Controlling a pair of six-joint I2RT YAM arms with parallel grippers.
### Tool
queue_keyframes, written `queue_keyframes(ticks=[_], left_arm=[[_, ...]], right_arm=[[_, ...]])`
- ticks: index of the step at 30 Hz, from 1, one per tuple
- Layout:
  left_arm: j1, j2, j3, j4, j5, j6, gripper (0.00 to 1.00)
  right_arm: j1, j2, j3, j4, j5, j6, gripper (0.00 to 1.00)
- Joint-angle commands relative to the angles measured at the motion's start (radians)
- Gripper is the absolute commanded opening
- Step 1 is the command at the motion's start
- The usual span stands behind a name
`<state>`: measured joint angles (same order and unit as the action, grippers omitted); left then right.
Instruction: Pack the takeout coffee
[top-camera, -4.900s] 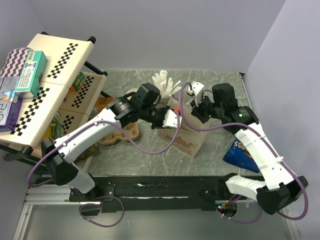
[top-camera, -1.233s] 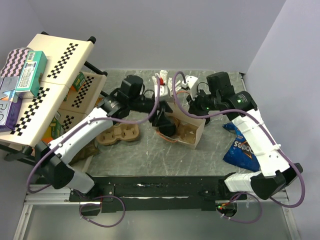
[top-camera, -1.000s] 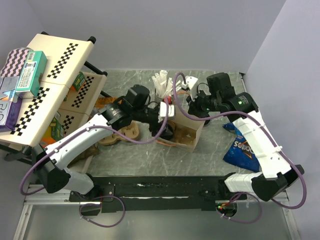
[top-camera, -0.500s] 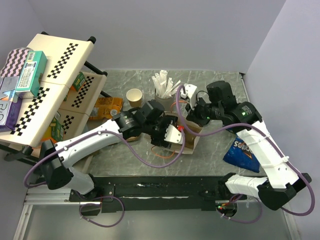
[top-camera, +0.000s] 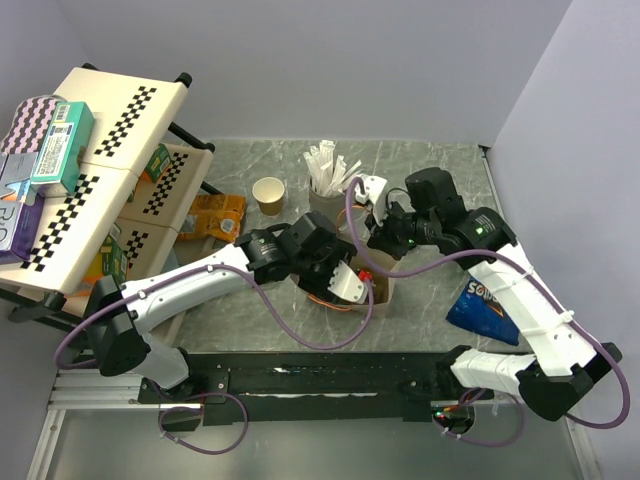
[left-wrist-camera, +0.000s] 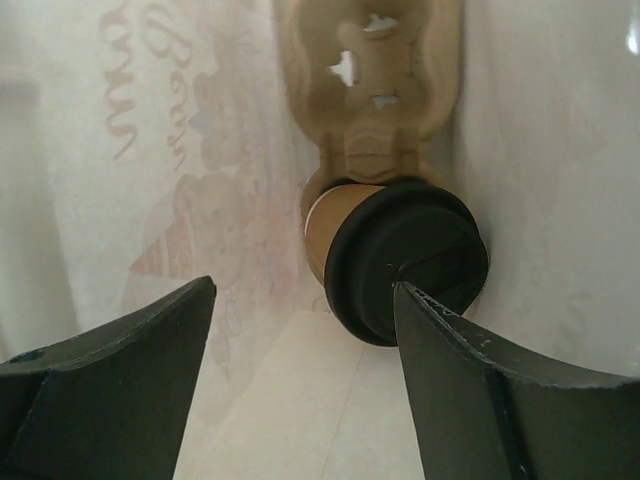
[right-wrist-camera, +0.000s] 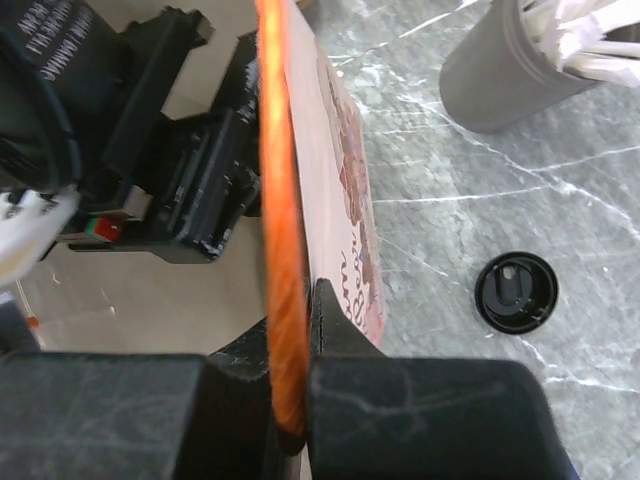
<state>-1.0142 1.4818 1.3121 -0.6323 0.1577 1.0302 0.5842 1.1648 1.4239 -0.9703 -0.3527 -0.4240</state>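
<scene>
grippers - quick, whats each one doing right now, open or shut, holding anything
left gripper: open, inside the bag, lidded cup just ahead, not gripped
right gripper: shut on the bag's handle

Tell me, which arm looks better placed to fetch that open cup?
Left. The left gripper is open inside the bag, and the open cup stands on that arm's side. The right gripper is busy, shut on the bag's orange handle.

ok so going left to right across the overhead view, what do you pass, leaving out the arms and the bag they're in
shelf rack → yellow snack packet → open paper cup → grey cup of white sticks → blue chip bag
</scene>
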Motion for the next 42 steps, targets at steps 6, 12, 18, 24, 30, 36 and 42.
queue_keyframes(ticks=[6,12,18,24,30,36,42], left_arm=[[-0.001,0.021,-0.019,0.005,-0.017,0.083,0.75],[0.011,0.023,-0.011,-0.074,-0.006,0.172,0.75],[0.040,-0.031,-0.042,-0.070,0.052,0.238,0.75],[0.058,-0.037,-0.073,-0.056,0.075,0.193,0.78],[0.075,-0.055,-0.155,0.052,0.071,0.108,0.82],[0.077,-0.054,-0.228,0.117,0.008,0.123,0.82],[0.081,-0.012,-0.241,0.131,-0.084,0.146,0.79]], right_arm=[[0.065,-0.070,-0.039,0.059,0.054,0.024,0.00],[0.089,-0.093,-0.069,0.076,0.098,0.024,0.00],[0.088,-0.088,-0.046,0.125,0.194,0.036,0.00],[0.091,-0.097,-0.037,0.159,0.216,0.045,0.00],[0.104,-0.109,-0.069,0.173,0.199,0.034,0.00],[0.112,-0.116,-0.075,0.159,0.138,0.019,0.00],[0.128,-0.129,-0.094,0.148,0.074,-0.005,0.00]])
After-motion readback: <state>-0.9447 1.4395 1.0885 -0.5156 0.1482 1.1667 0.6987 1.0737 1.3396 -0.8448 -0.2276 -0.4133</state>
